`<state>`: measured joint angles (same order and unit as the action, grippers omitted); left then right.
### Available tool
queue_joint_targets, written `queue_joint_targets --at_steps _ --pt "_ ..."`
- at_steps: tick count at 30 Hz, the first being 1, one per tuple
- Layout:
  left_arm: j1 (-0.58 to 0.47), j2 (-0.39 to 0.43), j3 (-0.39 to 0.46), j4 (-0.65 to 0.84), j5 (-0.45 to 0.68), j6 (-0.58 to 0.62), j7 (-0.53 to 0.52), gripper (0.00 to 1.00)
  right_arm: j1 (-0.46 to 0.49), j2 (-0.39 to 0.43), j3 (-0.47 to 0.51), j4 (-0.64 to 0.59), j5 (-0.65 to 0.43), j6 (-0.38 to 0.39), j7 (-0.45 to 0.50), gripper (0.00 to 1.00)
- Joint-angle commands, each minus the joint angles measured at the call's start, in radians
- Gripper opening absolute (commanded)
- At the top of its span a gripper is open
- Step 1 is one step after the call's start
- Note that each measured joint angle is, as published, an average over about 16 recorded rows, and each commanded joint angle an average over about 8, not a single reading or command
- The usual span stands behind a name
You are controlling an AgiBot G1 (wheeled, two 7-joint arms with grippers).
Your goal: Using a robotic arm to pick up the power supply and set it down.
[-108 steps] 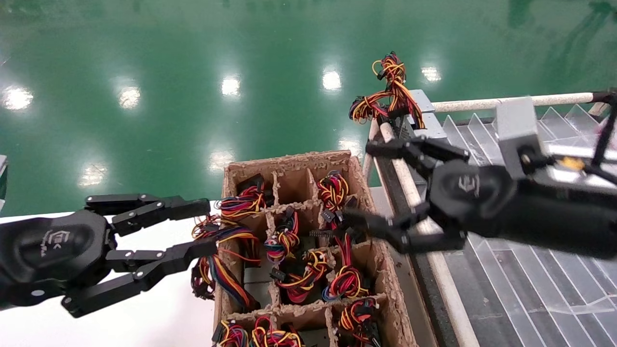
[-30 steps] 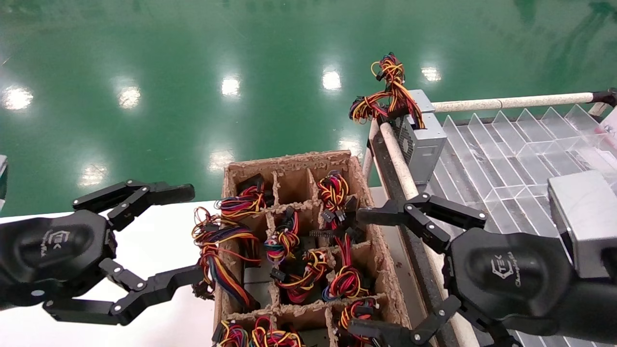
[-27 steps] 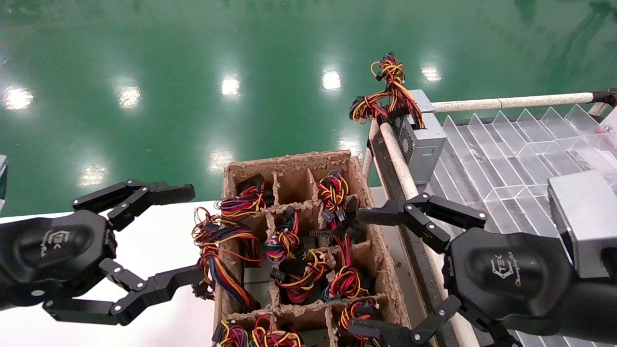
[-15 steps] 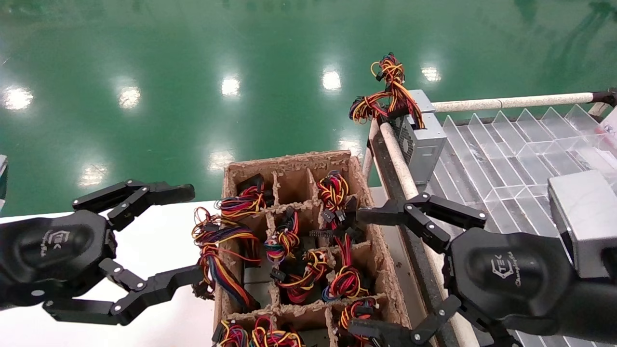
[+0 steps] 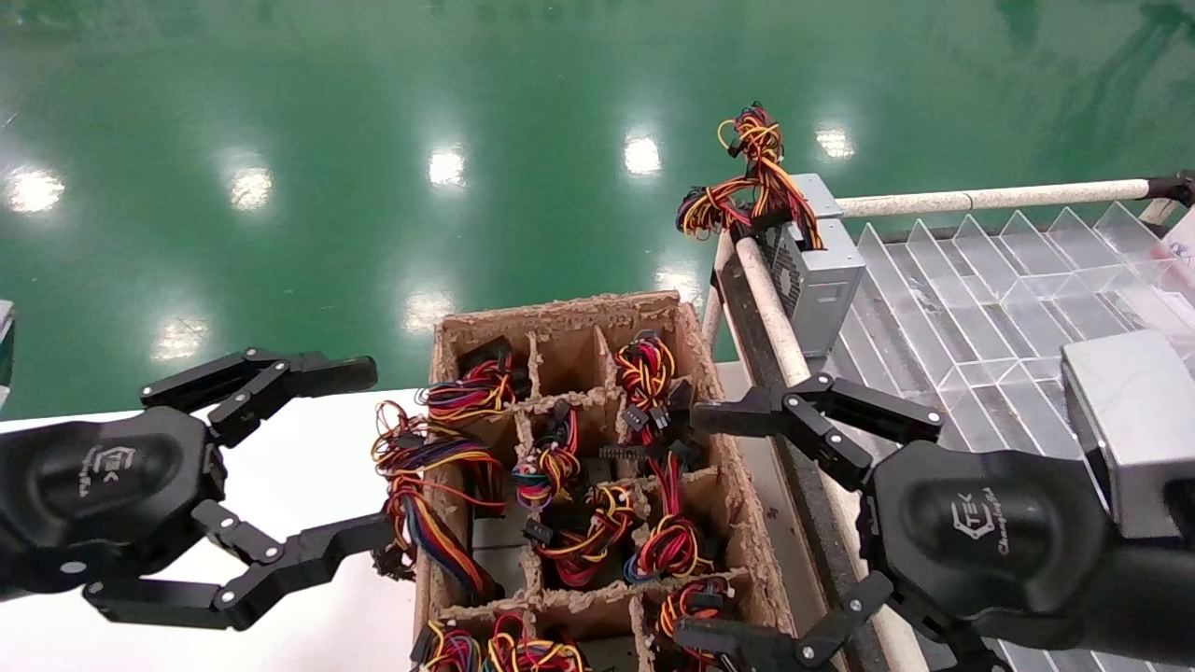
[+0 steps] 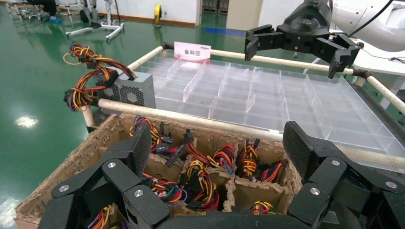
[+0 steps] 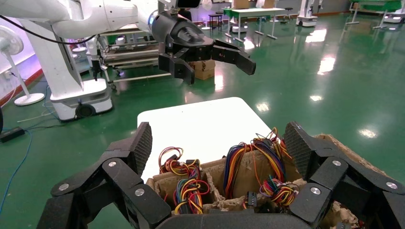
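A small grey power supply (image 5: 814,280) with a perforated side stands at the far left corner of the clear divided tray (image 5: 971,308). Its red, yellow and black wire bundle (image 5: 747,177) hangs over the rail. The left wrist view also shows the power supply (image 6: 129,90). My right gripper (image 5: 691,525) is open and empty, hovering over the right edge of the cardboard crate (image 5: 738,485), well short of that unit. On the crate's left side, my left gripper (image 5: 372,453) is open and holds nothing. Each wrist view looks down between open fingers (image 6: 139,143) (image 7: 142,140) at wire bundles.
The crate's compartments (image 6: 210,176) hold several more wire bundles with black connectors. A white table (image 5: 308,467) lies under the left arm. A pale rail (image 5: 990,198) borders the tray. A plain grey block (image 5: 1130,420) sits on my right wrist. Green floor lies beyond.
Since 3.6 s ago my right gripper has drawn back from the power supply at the tray corner towards the crate, and my left gripper has opened wider. Nothing has moved in the last second.
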<state>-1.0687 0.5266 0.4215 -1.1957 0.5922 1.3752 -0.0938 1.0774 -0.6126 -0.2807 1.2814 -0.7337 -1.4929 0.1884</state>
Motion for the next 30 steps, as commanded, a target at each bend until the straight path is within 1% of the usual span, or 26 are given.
queue_joint_targets --at_steps 1,30 --pt "0.000 0.000 0.000 0.000 0.000 0.000 0.000 1.00 0.000 0.000 0.000 0.000 0.000 0.000 0.000 1.00" --pt "0.000 0.000 0.000 0.000 0.000 0.000 0.000 1.00 0.000 0.000 0.000 0.000 0.000 0.000 0.000 1.00"
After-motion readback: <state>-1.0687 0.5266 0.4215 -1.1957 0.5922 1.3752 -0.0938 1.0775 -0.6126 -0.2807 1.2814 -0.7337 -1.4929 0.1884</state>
